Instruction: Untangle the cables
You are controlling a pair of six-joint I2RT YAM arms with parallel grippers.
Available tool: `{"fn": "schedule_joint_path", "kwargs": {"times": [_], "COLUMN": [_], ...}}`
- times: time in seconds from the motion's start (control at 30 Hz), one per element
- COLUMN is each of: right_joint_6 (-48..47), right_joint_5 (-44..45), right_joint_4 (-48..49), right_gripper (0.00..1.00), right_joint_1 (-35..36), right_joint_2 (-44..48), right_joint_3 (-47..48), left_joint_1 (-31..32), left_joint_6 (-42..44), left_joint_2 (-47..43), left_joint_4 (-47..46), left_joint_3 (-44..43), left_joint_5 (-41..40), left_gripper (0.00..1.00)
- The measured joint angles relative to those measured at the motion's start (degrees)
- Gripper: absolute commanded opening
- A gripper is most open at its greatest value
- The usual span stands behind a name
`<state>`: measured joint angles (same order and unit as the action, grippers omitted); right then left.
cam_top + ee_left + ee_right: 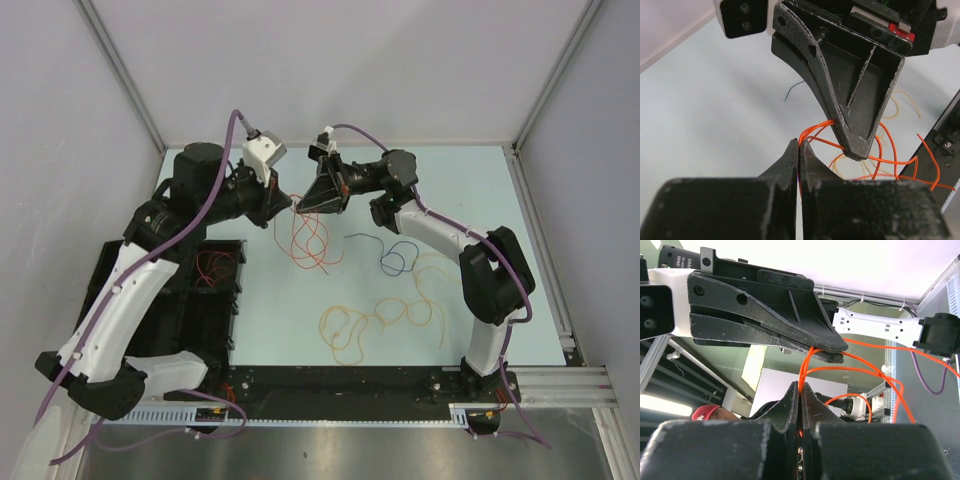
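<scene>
Cables look partly sorted: your left pincer and right pincer both clamp the raised red cable, while right of it the blue cable and yellow cable lie on the surface, seemingly unseparated.

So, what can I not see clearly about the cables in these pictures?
- Top view: the left end effector and right end effector meet; their grip on the orange-red cable is too small.
- Left wrist view: the right end effector covers part of that cable.
- Top view: the blue cable and yellow cable are too thin to tell if they touch.
</scene>
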<state>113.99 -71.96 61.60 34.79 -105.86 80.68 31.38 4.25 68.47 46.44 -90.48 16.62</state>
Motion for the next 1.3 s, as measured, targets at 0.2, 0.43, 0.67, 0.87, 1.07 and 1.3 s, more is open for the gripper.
{"fn": "schedule_joint_path", "kwargs": {"times": [0.2,0.43,0.67,0.87,1.07,1.3], "right_joint_6": [0.7,0.8,-9.2,-33.9,-48.0,-55.3], "right_joint_5": [0.0,0.5,2.4,9.2,12.7,14.6], "right_joint_4": [0.0,1.0,-13.7,-47.0,-65.9,-75.8], "right_gripper": [0.66,1.0,1.0,1.0,1.0,1.0], "right_joint_1": [0.0,-2.4,-6.5,-10.0,-11.6,-9.9], "right_joint_2": [-0.1,-1.4,-0.7,3.3,4.2,4.2], "right_joint_3": [0.0,0.0,0.0,1.0,4.0,5.4], "left_joint_1": [0.0,-0.6,-4.0,-8.5,-16.1,-21.3], "left_joint_6": [-1.4,-3.4,-7.7,-11.4,-16.2,-22.0], "left_joint_2": [-1.0,-0.7,-0.3,-0.3,-0.9,-0.2], "left_joint_4": [-1.4,0.1,3.5,8.2,13.3,20.0], "left_joint_3": [0.8,-0.8,-6.6,-12.5,-18.3,-23.2], "left_joint_5": [-1.0,-7.7,-14.8,-20.2,-27.5,-41.2], "left_gripper": [0.01,0.0,0.0,0.0,0.0,0.0]}}
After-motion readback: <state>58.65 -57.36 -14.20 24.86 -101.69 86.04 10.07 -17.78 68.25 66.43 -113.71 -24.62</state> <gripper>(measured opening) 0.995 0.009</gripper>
